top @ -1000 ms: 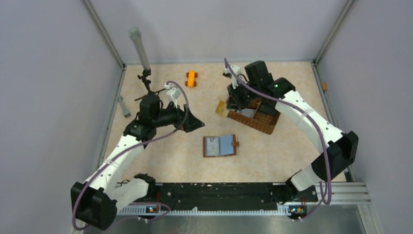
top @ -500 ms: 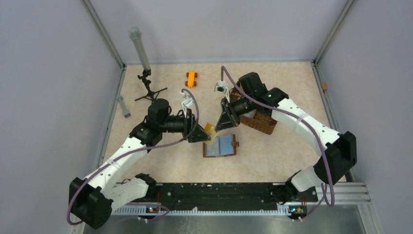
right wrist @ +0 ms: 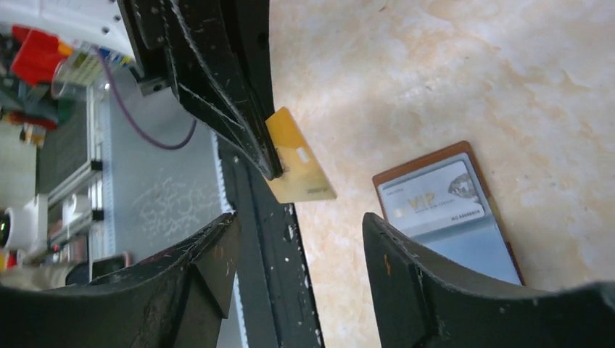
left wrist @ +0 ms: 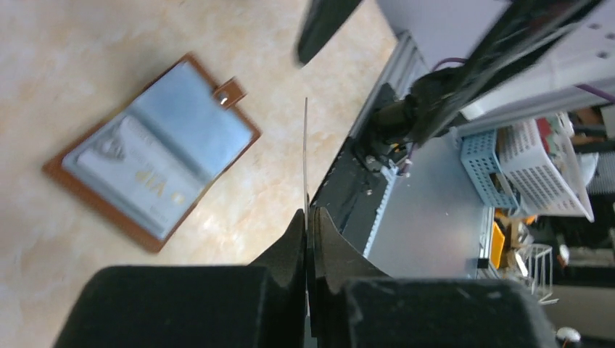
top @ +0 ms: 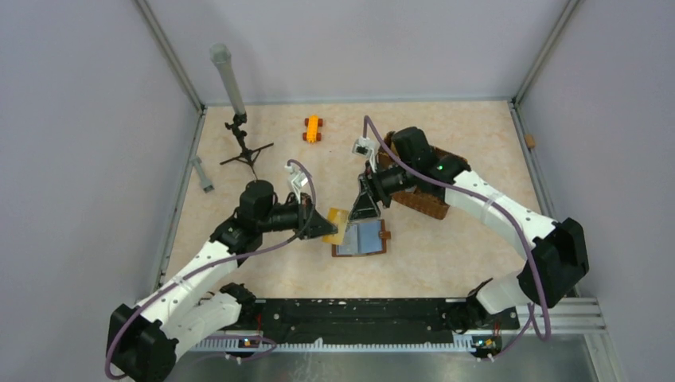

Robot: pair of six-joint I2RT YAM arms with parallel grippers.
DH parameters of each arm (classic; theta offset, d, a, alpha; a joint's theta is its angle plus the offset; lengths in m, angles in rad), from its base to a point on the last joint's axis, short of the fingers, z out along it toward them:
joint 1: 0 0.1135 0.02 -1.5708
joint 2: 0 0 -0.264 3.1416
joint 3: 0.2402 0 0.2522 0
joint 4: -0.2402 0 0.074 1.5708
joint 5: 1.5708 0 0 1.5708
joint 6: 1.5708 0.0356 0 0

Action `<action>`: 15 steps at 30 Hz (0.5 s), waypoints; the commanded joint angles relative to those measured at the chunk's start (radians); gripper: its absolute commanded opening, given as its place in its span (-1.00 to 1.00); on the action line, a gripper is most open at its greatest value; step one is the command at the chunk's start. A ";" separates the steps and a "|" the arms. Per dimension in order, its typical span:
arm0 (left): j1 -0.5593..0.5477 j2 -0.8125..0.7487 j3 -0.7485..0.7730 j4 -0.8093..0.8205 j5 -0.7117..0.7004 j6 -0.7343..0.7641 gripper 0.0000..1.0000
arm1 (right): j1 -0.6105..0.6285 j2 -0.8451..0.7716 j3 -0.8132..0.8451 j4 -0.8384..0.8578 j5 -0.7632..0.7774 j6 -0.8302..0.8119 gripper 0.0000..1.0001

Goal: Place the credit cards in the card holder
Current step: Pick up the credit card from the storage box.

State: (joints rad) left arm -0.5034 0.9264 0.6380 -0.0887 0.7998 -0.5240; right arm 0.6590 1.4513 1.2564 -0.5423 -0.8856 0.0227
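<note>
The card holder (top: 364,238) lies open on the table, brown outside and blue inside, with a silver-grey credit card (right wrist: 434,197) in one pocket. My left gripper (top: 328,227) is shut on a gold credit card (top: 341,224), held up just left of the holder. In the left wrist view this gold card (left wrist: 305,156) shows edge-on as a thin line rising from the left gripper (left wrist: 310,216), with the card holder (left wrist: 154,156) to its left. My right gripper (top: 366,208) hangs open just above the holder's far edge. In the right wrist view the right gripper (right wrist: 299,226) is empty, and the gold card (right wrist: 299,168) is in the left gripper.
A brown woven basket (top: 428,202) sits right of the holder, partly under the right arm. An orange toy car (top: 312,128), a black tripod stand (top: 243,149) and a grey tube (top: 225,76) stand at the back left. Grey walls close in both sides.
The right arm carried the gold card from the basket toward the holder. The left gripper closed on the card and the right gripper opened and let go.
</note>
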 commanded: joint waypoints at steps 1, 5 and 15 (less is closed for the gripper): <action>-0.002 -0.072 -0.155 0.072 -0.244 -0.162 -1.00 | 0.013 -0.131 -0.121 0.204 0.161 0.175 0.30; -0.004 -0.116 -0.284 0.113 -0.298 -0.258 -1.00 | 0.013 -0.276 -0.325 0.311 0.377 0.345 0.33; -0.006 -0.113 -0.398 0.196 -0.265 -0.338 -1.00 | 0.017 -0.477 -0.766 0.432 0.580 0.718 0.36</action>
State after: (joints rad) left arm -0.5053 0.8017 0.2523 0.0017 0.5301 -0.8223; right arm 0.6594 1.0103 0.5915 -0.2062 -0.4023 0.5606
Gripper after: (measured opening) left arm 0.010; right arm 0.677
